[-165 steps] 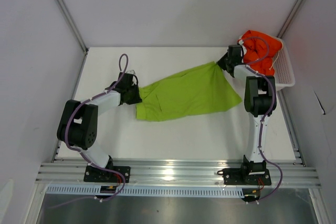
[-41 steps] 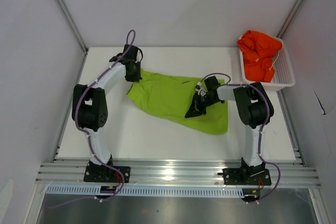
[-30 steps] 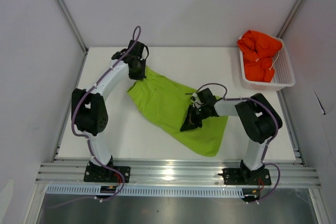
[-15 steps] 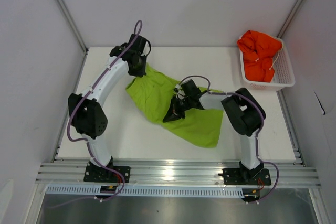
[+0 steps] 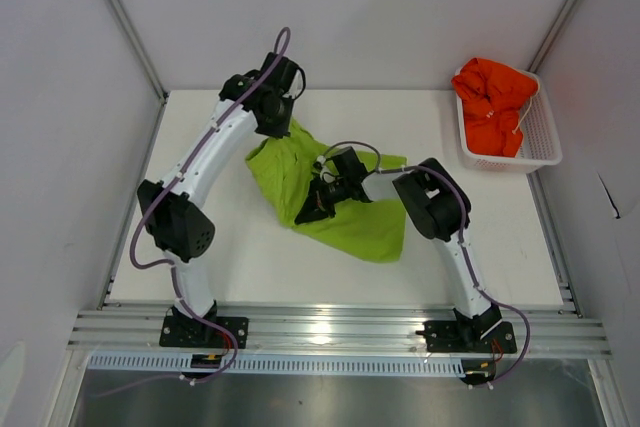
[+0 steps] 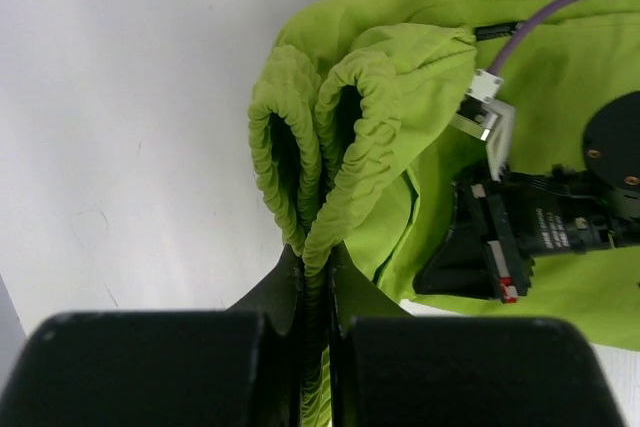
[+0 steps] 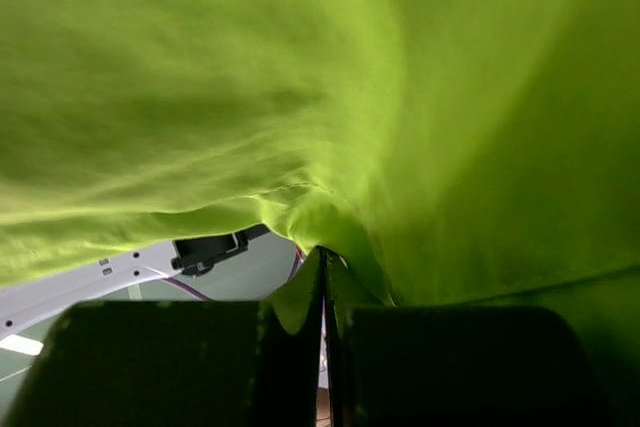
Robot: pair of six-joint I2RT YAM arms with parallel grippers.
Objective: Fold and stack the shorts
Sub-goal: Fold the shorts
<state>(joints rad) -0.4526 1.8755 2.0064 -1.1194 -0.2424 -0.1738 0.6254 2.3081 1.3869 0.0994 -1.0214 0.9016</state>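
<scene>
Your green shorts [image 5: 365, 230] lie bunched in the middle of the desk [image 5: 250, 267]. Your right claw [image 7: 322, 259] is closed tight on a fold of that green cloth, near the heap's left side. Farther back, your left claw [image 6: 315, 259] is pinched shut on the gathered waistband [image 6: 300, 137] of the same pair. At the far right corner, the orange shorts [image 5: 493, 102] sit heaped in the basket [image 5: 545, 155].

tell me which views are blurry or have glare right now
Top external: sharp, bright glare on the metal rail. Left wrist: green shorts crisp, left end effector dark and blurred. Right wrist: fabric fills the frame, soft focus, shadowed lower right.
</scene>
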